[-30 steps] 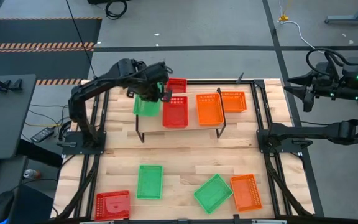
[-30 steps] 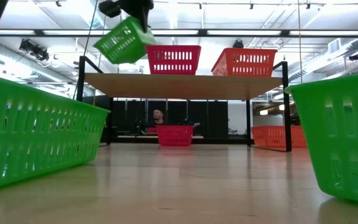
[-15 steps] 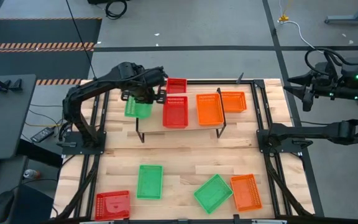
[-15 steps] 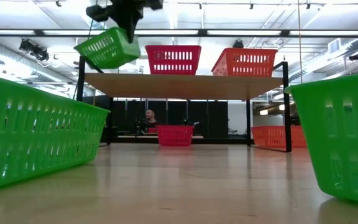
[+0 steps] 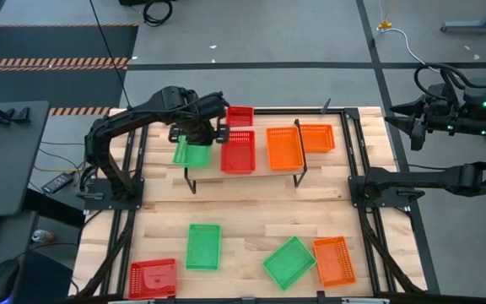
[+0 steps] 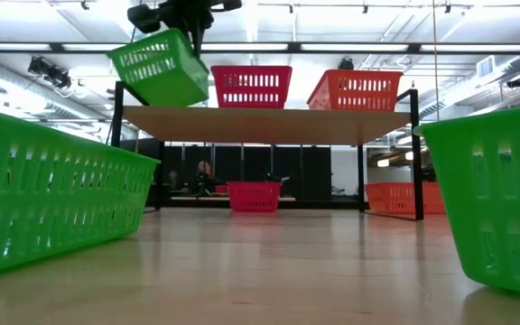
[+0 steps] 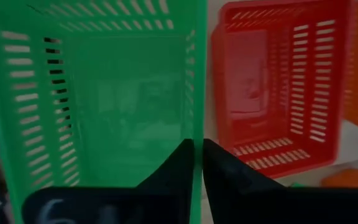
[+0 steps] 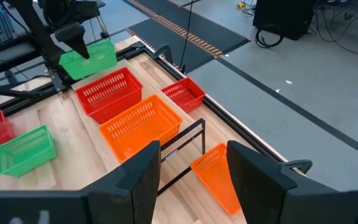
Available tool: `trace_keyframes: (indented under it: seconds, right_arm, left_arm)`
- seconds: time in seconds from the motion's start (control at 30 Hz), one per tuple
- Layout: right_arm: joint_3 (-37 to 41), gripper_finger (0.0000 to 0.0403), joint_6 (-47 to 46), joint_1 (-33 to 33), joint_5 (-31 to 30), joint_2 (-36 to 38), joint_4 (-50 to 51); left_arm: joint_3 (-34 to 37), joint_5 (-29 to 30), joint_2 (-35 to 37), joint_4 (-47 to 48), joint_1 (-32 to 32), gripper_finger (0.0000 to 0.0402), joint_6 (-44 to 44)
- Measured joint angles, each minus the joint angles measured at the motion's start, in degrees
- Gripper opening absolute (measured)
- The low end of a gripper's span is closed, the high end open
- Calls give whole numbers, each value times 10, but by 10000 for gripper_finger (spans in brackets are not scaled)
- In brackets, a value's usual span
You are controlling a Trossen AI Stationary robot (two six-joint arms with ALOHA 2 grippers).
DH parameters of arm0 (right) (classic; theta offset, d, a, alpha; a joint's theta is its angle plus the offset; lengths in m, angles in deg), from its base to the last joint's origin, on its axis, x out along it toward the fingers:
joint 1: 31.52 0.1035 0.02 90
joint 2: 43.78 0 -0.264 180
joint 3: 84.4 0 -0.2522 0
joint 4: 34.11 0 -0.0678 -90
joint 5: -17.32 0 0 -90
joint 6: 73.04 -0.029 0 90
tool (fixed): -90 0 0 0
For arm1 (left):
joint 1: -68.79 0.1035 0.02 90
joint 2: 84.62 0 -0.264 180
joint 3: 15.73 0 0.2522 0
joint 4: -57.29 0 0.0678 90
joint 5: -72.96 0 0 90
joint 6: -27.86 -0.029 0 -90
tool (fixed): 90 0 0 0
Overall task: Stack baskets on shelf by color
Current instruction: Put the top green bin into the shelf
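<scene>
My left gripper [image 5: 207, 131] is shut on a green basket [image 5: 191, 150], which hangs tilted over the left end of the shelf [image 6: 269, 125]; in the low view the green basket [image 6: 159, 68] is just above the plank. A red basket [image 5: 237, 150] and an orange basket [image 5: 283, 146] stand on the shelf beside it. My right gripper [image 8: 194, 168] waits open beyond the table's right edge, above table height, with nothing between its fingers. My left gripper pinches one long side wall [image 7: 196, 134] of the green basket, the wall next to the red basket, at its rim, one finger inside the basket and one outside. The fingers come from above, pointing steeply down. The basket hangs tilted below them; whether its lower corner [image 6: 202, 97] touches the plank I cannot tell.
Behind the shelf a red basket [image 5: 240, 116] and an orange basket [image 5: 317, 137] stand on the table. Near the front edge lie a green basket [image 5: 203, 246], a red one [image 5: 153, 277], another green one [image 5: 289, 262] and an orange one [image 5: 334, 259].
My left gripper has carried the green basket a little toward the table's left edge and slightly down, rolling its wrist. The basket hangs less steeply, over the shelf's left end.
</scene>
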State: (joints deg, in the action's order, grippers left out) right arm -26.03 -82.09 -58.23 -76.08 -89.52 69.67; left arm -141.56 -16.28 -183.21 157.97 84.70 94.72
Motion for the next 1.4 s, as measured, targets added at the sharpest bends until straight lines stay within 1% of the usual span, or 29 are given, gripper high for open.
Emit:
trace_keyframes:
  seconds: [0.17, 0.47, 0.6, 1.0, 1.4]
  right_arm:
    - [0, 190, 1, 0, 0, 0, 0]
    - [0, 190, -2, 0, 5, 0, 0]
    - [0, 190, -2, 0, 6, 0, 0]
    - [0, 190, 2, 0, 6, 0, 0]
    - [0, 190, 2, 0, 11, 0, 0]
  left_arm:
    - [0, 0, 0, -37, 1, 35, 16]
    - [0, 10, 0, -2, 2, 22, 15]
    - [0, 17, -3, 13, 4, 28, 11]
    - [1, 7, -35, -29, 5, 33, -5]
    - [0, 4, -35, -38, 7, 58, -13]
